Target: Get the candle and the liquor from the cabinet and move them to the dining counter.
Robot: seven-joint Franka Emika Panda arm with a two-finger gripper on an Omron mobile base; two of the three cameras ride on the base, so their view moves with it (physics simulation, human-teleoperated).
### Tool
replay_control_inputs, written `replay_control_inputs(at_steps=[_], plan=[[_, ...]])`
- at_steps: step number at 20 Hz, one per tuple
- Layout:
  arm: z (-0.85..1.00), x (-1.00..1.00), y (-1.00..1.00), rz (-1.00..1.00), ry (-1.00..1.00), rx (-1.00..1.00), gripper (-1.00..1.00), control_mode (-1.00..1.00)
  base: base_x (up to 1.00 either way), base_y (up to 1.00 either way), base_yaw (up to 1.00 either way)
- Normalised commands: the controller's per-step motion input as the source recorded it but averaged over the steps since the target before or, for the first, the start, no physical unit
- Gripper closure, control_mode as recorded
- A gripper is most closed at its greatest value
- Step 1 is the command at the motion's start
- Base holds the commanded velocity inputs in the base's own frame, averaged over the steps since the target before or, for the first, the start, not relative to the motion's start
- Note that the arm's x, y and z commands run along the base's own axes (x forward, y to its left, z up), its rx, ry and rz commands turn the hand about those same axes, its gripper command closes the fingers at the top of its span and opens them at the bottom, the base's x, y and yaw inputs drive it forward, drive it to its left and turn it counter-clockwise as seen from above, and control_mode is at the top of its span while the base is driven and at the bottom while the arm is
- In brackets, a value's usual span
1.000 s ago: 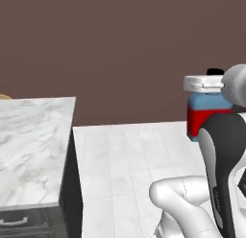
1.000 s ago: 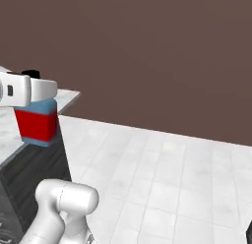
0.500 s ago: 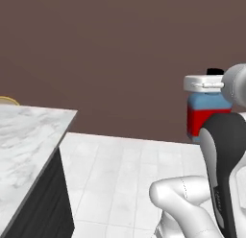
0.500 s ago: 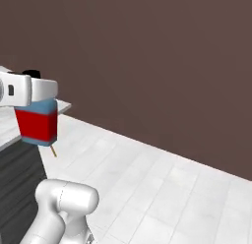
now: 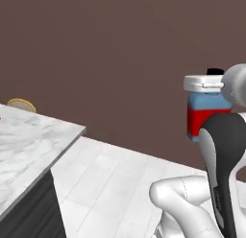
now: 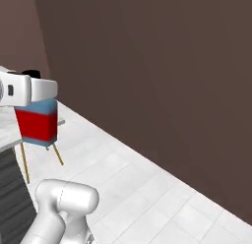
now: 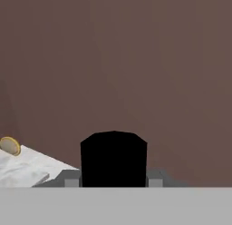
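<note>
Meanwhile the gripper [image 5: 207, 84] clamps the liquor [image 5: 207, 118] while the base has swung, bringing the counter [image 5: 33, 136] to nine o'clock; delivery nears.

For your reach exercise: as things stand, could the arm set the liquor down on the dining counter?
Probably not yet. The claw holds the liquor over bare floor, apart from the dining counter; nothing stands between them.

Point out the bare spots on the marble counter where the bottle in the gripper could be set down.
The dining counter looks bare across its visible marble top, from the near corner toward the tan stool at its far edge. Nothing visible crowds it. The gripper holds the liquor aloft over the white floor, apart from the counter.
</note>
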Motion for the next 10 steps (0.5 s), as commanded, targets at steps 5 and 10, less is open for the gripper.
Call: replay_control_inputs(at_steps=[5, 10], plan=[[0.00, 0.00, 0.00, 0.00, 0.00, 0.00, 1.00, 1.00, 1.00, -0.66, 0.49], [0.00, 0.00, 0.00, 0.00, 0.00, 0.00, 1.00, 1.00, 1.00, -0.75, 0.48]])
